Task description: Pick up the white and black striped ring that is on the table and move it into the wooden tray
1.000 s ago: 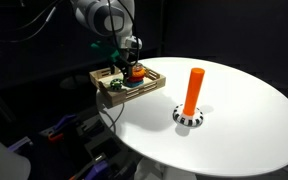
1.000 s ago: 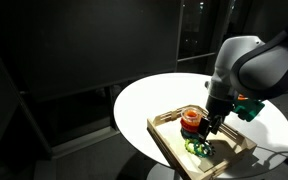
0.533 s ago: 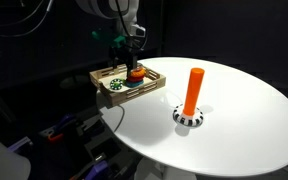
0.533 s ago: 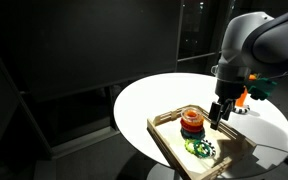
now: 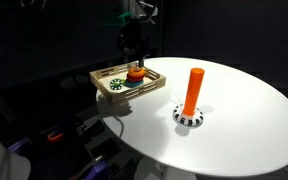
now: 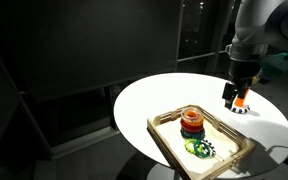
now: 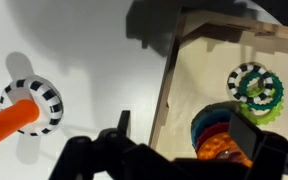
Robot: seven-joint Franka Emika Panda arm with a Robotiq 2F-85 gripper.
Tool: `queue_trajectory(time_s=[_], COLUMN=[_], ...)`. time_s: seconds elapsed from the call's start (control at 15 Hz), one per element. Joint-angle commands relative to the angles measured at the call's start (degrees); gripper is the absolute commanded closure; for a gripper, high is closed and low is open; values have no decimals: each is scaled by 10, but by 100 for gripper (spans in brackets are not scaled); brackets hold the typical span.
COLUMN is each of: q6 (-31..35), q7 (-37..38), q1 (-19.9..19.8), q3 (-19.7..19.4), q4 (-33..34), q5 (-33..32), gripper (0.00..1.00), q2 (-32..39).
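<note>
Robotiq gripper (image 7: 180, 150): fingers spread wide, nothing between them; it hovers above the shallow light-wood tray (image 7: 170, 92). Directly below, inside the tray: stack of coloured rings (image 7: 220, 136); just beyond it, the black-and-white striped ring (image 7: 240, 73), flat on the tray floor, touching a green ring (image 7: 264, 92). Outside the tray, well apart: orange peg on striped disc base (image 7: 26, 106).

In an exterior view we see the round white table (image 6: 149, 100) w/ the wooden tray (image 6: 230, 152) at its near edge. Inside the tray, a stack of orange & red rings (image 6: 192, 122) stands toward the far end. Nearer to us a green piece (image 6: 193, 147) lies flat, w/ the white and black striped ring (image 6: 204, 151) on it. The gripper (image 6: 231, 98) hangs above the tray at frame right, well apart from the orange peg (image 6: 243, 97) on its striped base (image 6: 242, 108).
</note>
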Motion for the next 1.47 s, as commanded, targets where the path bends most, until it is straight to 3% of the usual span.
queue_trajectory(time_s=[0.0,0.93,1.4], q6=[-36,-193,-230], q7=[36,-51,-44], q1=[-9,-18,-23], q3=[-5,-27,-27], q4=[-19,-12,2], q5=[-22,108,108], gripper=[0,0,0], q2=[-64,-216,-262])
